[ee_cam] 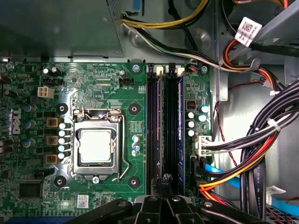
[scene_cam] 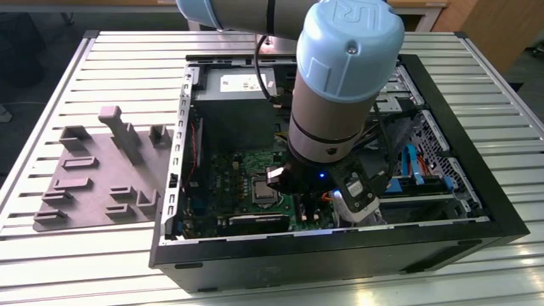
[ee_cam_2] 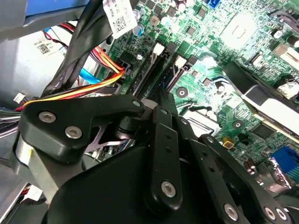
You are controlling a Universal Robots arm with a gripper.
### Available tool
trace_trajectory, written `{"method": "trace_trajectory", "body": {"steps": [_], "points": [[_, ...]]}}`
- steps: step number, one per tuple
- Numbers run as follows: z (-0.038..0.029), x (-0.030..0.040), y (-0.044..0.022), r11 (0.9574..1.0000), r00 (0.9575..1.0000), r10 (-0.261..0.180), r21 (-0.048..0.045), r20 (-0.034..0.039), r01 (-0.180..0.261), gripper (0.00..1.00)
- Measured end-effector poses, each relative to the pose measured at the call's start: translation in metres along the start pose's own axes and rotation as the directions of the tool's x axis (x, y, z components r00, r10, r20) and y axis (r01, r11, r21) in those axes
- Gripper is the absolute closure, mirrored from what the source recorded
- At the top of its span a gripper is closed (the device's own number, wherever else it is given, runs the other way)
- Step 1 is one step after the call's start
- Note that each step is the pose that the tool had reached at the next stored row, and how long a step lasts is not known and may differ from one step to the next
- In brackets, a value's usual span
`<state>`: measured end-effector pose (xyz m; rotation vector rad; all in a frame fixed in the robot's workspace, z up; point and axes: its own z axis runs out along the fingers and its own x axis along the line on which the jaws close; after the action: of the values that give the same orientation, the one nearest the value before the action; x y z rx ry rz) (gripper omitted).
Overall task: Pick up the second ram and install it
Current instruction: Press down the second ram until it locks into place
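1. Aluminium slatted table [scene_cam: 102, 57] carries everything. At the exterior view's left lies a grey moulded fixture plate with upright posts [scene_cam: 102, 178], well apart from the arm.
2. Just to the right of the plate stands an open black computer case [scene_cam: 476, 197], with its green motherboard [scene_cam: 229, 169] facing up inside.
3. On the motherboard, the first wrist view shows a square silver processor socket with a metal latch frame [ee_cam: 96, 147]. A bank of long black memory slots [ee_cam: 154, 126] runs beside it.
4. The second ram [ee_cam: 180, 130] – a long, thin, dark blue-green stick seen edge-on – stands in the slot on the far side of the bank from the socket. It lies along the slot rather than across it. In the second wrist view its blue edge [ee_cam_2: 166, 78] shows between the black slots.
5. The grey robot arm with pale blue joint caps [scene_cam: 340, 95] reaches down into the middle of the case.
6. Its black gripper [ee_cam: 164, 181] sits right at the near end of the slot bank in both wrist views [ee_cam_2: 161, 100]. The jaws are drawn together to a narrow tip, and nothing is visible between them.
7. Further to the exterior view's right run bundles of black cables [ee_cam: 275, 126] and orange-and-yellow wires [ee_cam: 224, 179] – beside the motherboard, against the case wall.
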<state>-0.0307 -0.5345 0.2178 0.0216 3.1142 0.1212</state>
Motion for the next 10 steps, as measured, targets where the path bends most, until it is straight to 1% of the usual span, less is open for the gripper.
{"method": "trace_trajectory", "body": {"steps": [1, 3, 10], "points": [[-0.0014, -0.0001, 0.0003, 1.0, 1.0, 0.0, -0.0011, 0.0003, 0.0, 0.89], [-0.0063, -0.0001, 0.0003, 1.0, 1.0, 0.0, 0.0017, -0.0005, 0.0, 0.89], [-0.0191, -0.0004, 0.0013, 1.0, 1.0, 0.0, 0.0017, -0.0005, 0.0, 0.89]]}}
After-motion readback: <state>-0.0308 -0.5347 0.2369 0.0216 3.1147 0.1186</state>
